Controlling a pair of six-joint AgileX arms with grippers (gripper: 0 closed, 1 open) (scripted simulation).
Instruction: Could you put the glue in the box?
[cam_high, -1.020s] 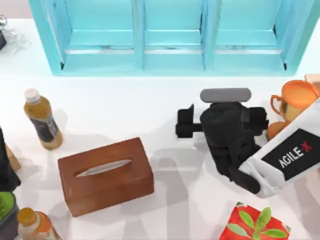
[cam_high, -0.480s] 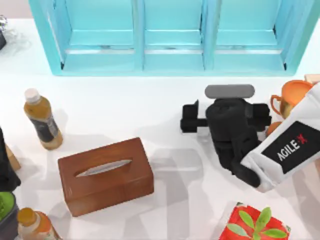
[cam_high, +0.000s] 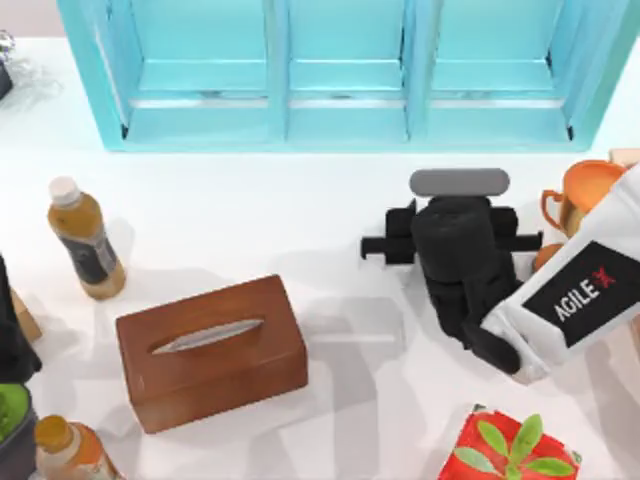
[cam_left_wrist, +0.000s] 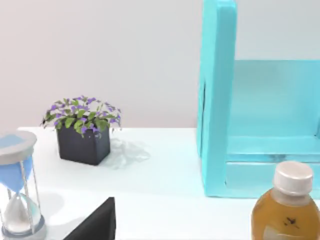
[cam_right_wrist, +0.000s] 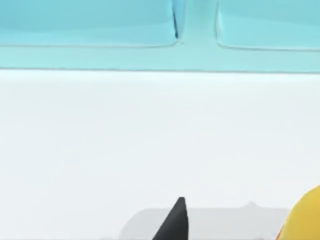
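Right arm (cam_high: 575, 300) white casing reads "AGILE X".

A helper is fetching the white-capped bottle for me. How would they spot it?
Find the turquoise shelf along the top view's upper edge and go down from its left end. The bottle stands there, left of the wooden tissue box. Its white cap and dark label set it apart from the orange-capped bottle in the lower left corner.

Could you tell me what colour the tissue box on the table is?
The tissue box is reddish-brown wood with a silvery slot, clearest in the top view.
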